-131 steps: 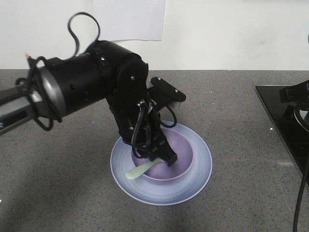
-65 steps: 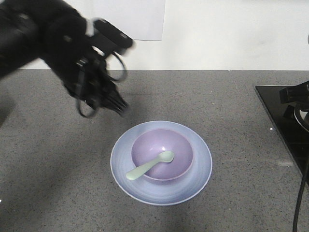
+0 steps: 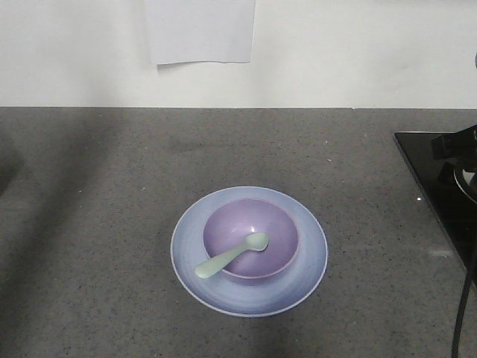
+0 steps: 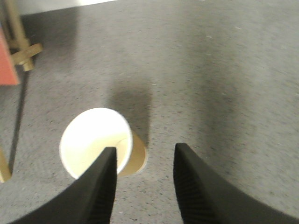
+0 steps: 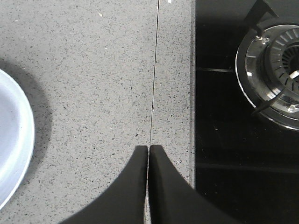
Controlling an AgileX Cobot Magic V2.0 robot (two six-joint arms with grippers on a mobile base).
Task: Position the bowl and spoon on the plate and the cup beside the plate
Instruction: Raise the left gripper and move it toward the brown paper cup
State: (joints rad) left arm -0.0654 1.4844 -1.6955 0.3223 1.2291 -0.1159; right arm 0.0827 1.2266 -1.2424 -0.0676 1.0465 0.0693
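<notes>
Item one, my left gripper (image 4: 145, 151): fingers spread wide, holding nothing, poised over the grey counter (image 3: 97, 224). Item two, the cup (image 4: 93, 140): upright, white mouth facing up, under and outside my left finger, whose tip overlaps its rim, with only its brown wall edging into the gap; contact cannot be judged, nor its place relative to the plate. Item three, the plate (image 3: 305, 261): bears the bowl (image 3: 279, 235) at its centre, and the spoon (image 3: 231, 255) rests in the bowl, handle over its near-left rim. Item four, my right gripper (image 5: 149, 149): fingers pressed together, empty, right of the plate and beside the black hob (image 5: 224, 116). Nothing blocks the cup.
</notes>
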